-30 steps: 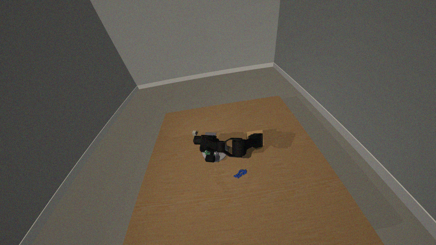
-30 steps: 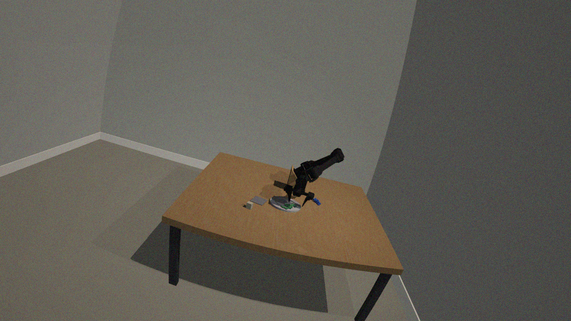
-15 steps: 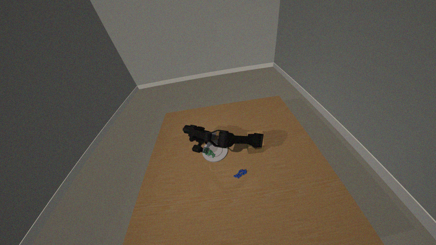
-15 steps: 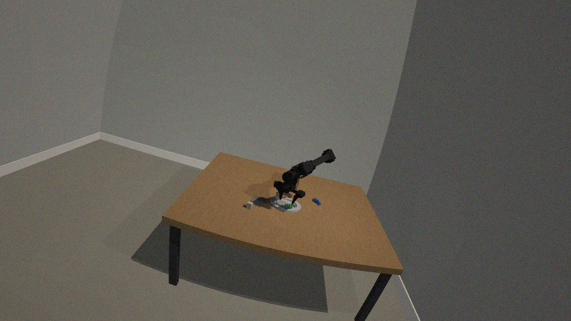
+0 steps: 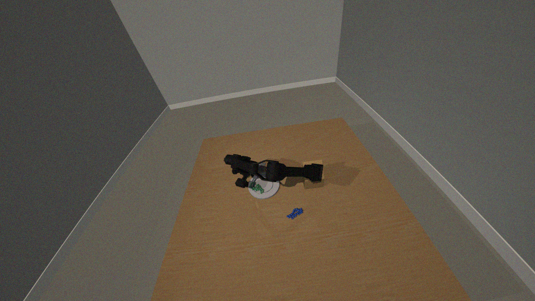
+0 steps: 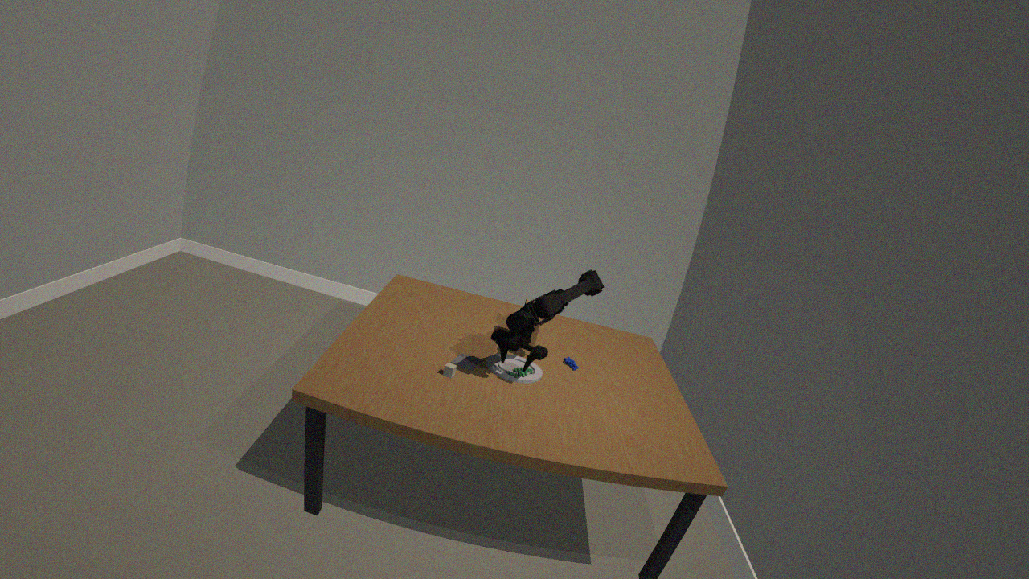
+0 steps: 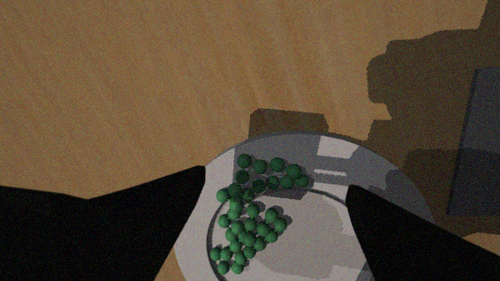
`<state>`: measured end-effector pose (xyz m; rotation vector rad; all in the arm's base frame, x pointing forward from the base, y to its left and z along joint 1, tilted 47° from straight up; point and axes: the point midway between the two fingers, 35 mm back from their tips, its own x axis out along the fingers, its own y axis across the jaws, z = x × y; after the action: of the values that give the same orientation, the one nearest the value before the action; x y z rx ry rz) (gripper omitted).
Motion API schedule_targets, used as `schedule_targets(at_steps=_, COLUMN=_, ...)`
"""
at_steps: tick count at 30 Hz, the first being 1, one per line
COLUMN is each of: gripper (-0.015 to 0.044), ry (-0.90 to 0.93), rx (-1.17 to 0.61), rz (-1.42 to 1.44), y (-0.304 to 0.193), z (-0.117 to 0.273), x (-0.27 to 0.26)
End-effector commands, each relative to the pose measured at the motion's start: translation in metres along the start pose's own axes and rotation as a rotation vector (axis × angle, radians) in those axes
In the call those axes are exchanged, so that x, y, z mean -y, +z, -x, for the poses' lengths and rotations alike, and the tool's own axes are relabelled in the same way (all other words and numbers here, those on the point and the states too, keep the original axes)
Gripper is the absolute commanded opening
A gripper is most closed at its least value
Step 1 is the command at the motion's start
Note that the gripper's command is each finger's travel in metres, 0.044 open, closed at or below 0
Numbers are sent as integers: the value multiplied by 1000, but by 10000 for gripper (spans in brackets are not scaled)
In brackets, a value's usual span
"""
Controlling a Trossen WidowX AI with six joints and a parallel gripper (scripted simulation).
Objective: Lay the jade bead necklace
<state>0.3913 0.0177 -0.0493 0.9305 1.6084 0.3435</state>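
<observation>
Here, the jade bead necklace (image 5: 258,188) (image 6: 522,371) (image 7: 248,234) lies bunched on the round bead board (image 5: 272,193) (image 6: 534,377) (image 7: 191,238), below and between the widely parted, empty fingers of the gripper (image 5: 248,179) (image 6: 514,365) (image 7: 273,183); blue beads (image 5: 295,213) (image 6: 570,363) rest apart from it on the table (image 5: 291,254) (image 6: 575,425) (image 7: 109,94).

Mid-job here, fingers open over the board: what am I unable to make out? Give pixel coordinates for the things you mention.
- Far part of the board (image 5: 266,191) (image 6: 534,377) (image 7: 187,250): top view, behind the arm.
- Board's near side: wrist view, cut off by the bottom edge.
- Links between beads (image 5: 258,188) (image 6: 522,371) (image 7: 249,239): exterior view, too small.
</observation>
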Motion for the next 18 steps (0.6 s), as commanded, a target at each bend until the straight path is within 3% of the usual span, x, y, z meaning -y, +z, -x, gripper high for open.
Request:
schedule_targets(at_steps=1, gripper=380, ry=2, rx=-2, rz=-5, y=0, z=-6, x=0)
schedule_targets(at_steps=18, gripper=380, ry=3, rx=-10, rz=-14, y=-1, z=-30, x=2)
